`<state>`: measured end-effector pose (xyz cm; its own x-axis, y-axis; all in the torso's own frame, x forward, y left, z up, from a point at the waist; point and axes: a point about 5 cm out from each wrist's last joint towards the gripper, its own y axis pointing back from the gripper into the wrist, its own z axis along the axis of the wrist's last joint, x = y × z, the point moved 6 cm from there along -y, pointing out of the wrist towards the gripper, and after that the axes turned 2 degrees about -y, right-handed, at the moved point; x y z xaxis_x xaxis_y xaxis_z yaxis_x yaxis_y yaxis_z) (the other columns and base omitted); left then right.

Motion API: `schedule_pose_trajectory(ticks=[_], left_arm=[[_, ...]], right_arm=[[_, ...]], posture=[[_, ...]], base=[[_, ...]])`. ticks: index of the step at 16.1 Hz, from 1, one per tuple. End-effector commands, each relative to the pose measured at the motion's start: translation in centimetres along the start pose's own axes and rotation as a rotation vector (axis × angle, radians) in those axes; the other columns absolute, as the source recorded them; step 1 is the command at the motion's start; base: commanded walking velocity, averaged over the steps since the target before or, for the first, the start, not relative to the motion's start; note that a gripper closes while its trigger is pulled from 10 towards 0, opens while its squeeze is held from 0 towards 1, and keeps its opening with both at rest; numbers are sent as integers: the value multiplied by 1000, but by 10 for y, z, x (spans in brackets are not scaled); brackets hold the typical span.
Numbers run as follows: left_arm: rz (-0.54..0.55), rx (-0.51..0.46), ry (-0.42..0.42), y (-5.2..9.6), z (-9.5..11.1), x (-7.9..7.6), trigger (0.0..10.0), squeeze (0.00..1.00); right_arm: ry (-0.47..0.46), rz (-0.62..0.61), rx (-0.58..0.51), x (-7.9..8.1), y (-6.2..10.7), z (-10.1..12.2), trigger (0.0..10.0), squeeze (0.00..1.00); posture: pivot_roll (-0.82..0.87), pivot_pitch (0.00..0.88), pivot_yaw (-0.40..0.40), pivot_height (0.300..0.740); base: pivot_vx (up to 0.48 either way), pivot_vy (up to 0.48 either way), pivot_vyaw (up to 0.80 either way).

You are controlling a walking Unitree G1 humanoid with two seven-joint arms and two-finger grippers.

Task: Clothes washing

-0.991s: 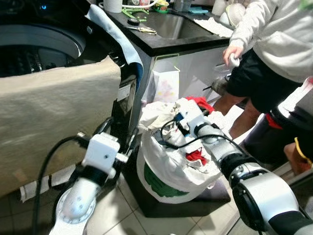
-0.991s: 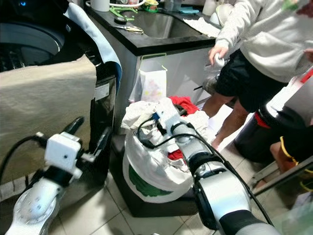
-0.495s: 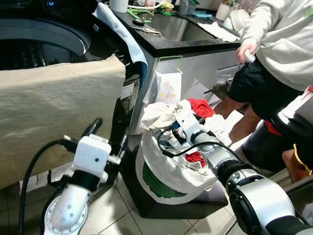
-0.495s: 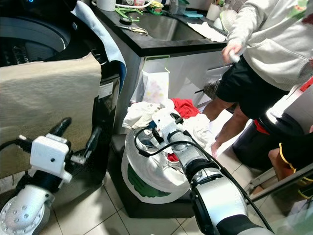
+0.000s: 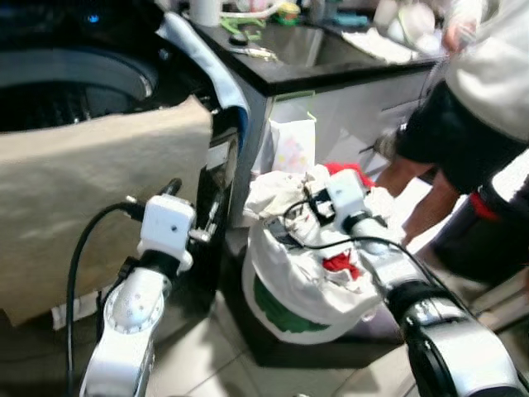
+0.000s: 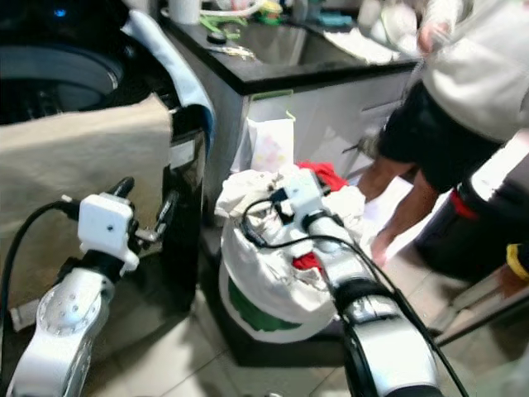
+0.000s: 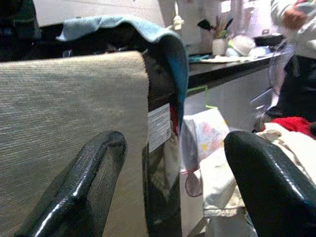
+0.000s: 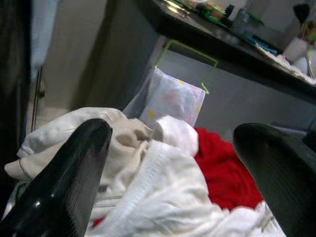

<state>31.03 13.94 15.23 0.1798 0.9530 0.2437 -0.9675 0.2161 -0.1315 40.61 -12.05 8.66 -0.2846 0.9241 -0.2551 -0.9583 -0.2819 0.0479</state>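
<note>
A white laundry bag (image 5: 297,285) with a green print is standing on a dark low stand on the tiled floor (image 5: 207,364), just beside the black washing machine (image 5: 107,78). The bag is being overfilled with clothes: a cream garment (image 8: 116,136) on the machine side, a white ribbed one (image 8: 163,197) in the middle, a red one (image 8: 224,175) behind it.

The right gripper (image 8: 173,163) is being held directly over the heap, its black fingers (image 8: 64,182) spread wide and nothing caught between them; whether the tips are touching the cloth cannot be told. In the head views its white wrist block is seen at the top of the pile, with a black cable looping round it.

The left gripper (image 7: 168,182) is being held in front of the washing machine, its fingers (image 7: 84,182) likewise spread wide and empty. A beige towel (image 5: 91,198) is draped over the machine's front edge, and a blue cloth (image 5: 207,70) over its corner.

A small floral bag (image 5: 293,145) is hung on a green hook at the edge of the black worktop (image 5: 331,66), where a sink is set. A person in a pale sweatshirt and dark shorts (image 5: 463,132) is standing at the worktop, near the bag.
</note>
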Motion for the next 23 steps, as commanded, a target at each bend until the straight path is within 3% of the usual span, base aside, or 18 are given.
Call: schedule_pose_trajectory(ticks=[1,2,4,7,8,9,11,20,23], left_arm=[[6,0,20,-3,-1,0,10000,0],[-16,1,22,-10,-5,-5,10000,0],[-32,1,38,-13,-8,-11,10000,0],[-19,11,92,-8,-13,-15,10000,0],[-4,12,111,-6,-14,-14,10000,0],[-1,11,122,8,-13,-16,10000,0],[-31,-2,105,21,-9,-24,10000,0],[-21,-63,-11,10,4,-24,10000,0],[-29,-66,-4,9,5,-26,10000,0]], right_arm=[[-19,-20,-49,-11,1,10,10000,0],[-96,-8,-228,-18,40,33,10000,0],[-109,-13,-294,-23,72,40,10000,0],[-90,-26,-288,-24,110,28,10000,0],[-94,-32,-279,-25,115,25,10000,0],[-107,-46,-260,-30,125,23,10000,0],[-112,-47,-222,-33,133,19,10000,0],[-97,-1,-221,-21,108,25,10000,0],[-75,-7,-196,-23,98,24,10000,0]], posture=[[149,0,-118,740],[99,0,-84,740],[78,0,-67,740],[56,0,-41,740],[56,0,-41,740],[55,0,-36,740],[71,0,-46,740],[98,0,-68,740],[102,0,-68,740]], base=[[0,0,0],[0,0,0],[0,0,0],[0,0,0],[0,0,0],[0,0,0],[0,0,0],[0,0,0],[0,0,0]])
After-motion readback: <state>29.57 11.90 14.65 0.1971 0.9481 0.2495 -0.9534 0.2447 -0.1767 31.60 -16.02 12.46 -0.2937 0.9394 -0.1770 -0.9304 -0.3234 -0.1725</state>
